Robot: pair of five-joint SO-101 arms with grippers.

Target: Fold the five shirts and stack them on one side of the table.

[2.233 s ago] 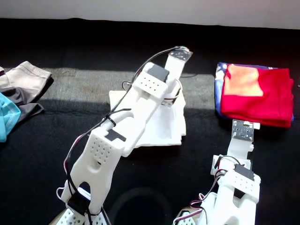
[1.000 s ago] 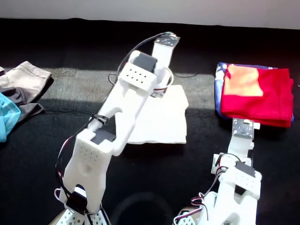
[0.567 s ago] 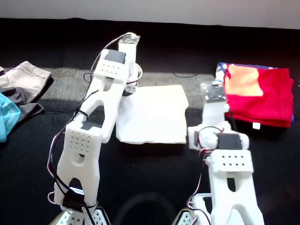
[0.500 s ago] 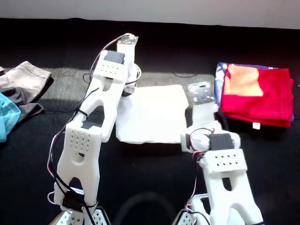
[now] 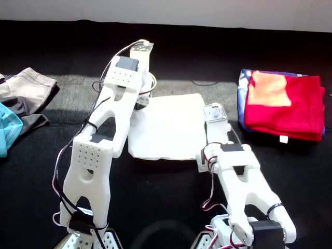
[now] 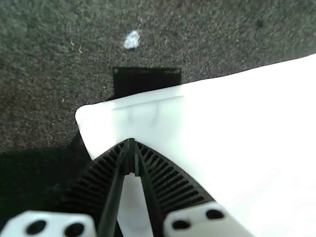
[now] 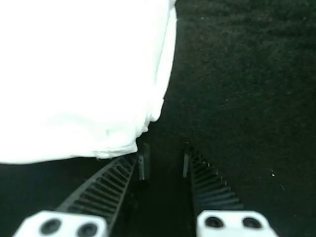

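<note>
Progress, judged from how things are lying: roughly two of five shirts done, a third nearly.

Far left of the black cloth-covered desk, a crumpled beige-and-grey shirt and a bunched teal shirt are lying unfolded, touching each other. Both are waiting for folding.

Left tool is hanging closed over the far left corner of the white folded shirt, tips together. Whether any cloth is pinched between them I cannot tell. Its arm is stretching along the shirt's left edge.

White shirt is sitting mid-desk as a flat rectangle, apart from the stack, so it is looking folded but not yet placed.

Right tool is standing open just beside the shirt's right edge, near a corner, with nothing between its jaws and bare desk beneath.

At the right edge, a folded red shirt with an orange patch is resting on a folded blue shirt, whose edge is peeking out on the left side. This is serving as the stack.

Remaining, by my reading: moving the white shirt onto the red one, then folding and stacking the two on the left.

Obstructions: the right arm is sitting between the white shirt and the stack; the left arm is crossing the space between the white shirt and the unfolded pair.
</note>
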